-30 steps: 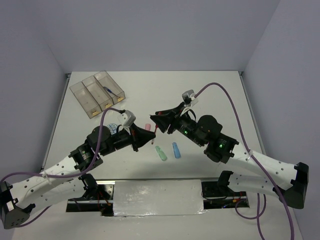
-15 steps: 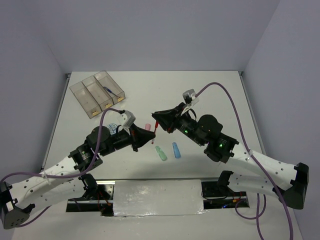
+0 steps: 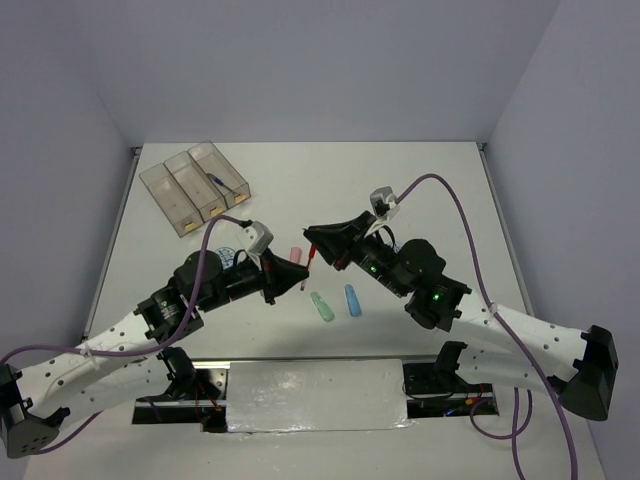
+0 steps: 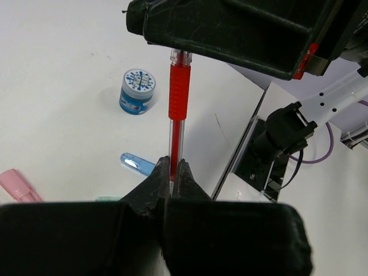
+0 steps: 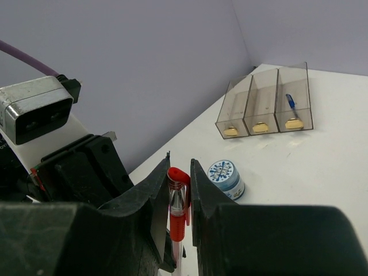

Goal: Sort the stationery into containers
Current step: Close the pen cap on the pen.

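A red pen (image 3: 309,262) hangs above the table between both grippers. My left gripper (image 3: 300,277) is shut on its lower, clear end (image 4: 175,149). My right gripper (image 3: 315,248) has its jaws closed on the red cap end (image 5: 178,184). The three joined clear bins (image 3: 195,185) stand at the back left; a blue pen (image 5: 291,102) lies in the rightmost one. A blue-white lidded jar (image 4: 138,92) stands on the table. Pink (image 3: 296,253), green (image 3: 321,306) and blue (image 3: 352,300) bars lie below the grippers.
The jar is partly hidden behind my left arm's black wrist. A metal plate (image 3: 315,395) runs along the near table edge between the arm bases. Grey walls close off the back and both sides.
The right gripper has closed further and its wrist has tilted. The pen stays between the two grippers, almost in the same place.
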Available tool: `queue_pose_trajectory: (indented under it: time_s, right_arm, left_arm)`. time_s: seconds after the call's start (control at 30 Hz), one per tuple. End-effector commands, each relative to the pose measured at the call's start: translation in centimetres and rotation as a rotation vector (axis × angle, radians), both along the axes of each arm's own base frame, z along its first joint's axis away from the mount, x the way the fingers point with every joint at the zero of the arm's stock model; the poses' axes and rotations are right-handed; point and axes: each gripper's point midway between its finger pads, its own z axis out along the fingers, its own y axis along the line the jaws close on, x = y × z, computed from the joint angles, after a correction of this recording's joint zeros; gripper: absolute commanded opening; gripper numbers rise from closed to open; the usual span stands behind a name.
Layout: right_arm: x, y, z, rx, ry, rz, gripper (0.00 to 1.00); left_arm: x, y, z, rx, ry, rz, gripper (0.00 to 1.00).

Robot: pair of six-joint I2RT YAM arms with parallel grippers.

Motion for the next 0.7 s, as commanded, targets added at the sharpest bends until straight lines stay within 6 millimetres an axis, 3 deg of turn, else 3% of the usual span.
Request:
queue_pose_trajectory:
  time_s: [0.0, 0.27, 0.67]
  right_arm:
    - [-1.1, 0.9, -4.4, -0.083, 0.06, 0.07, 0.0]
    - [-1.1, 1.3, -8.6, -0.11, 0.118, 0.081, 0.0]
    - [-1.4, 2.4, -11.5, -0.125, 0.178, 0.121, 0.0]
  left_arm:
    - [0.4, 0.4, 9.5, -0.21, -0.192, 0.031, 0.0]
    - [0.7, 0.4, 11.4, -0.229, -0.229, 0.034, 0.0]
    - [1.2, 1.5, 13.7, -0.276, -0.274, 0.072, 0.0]
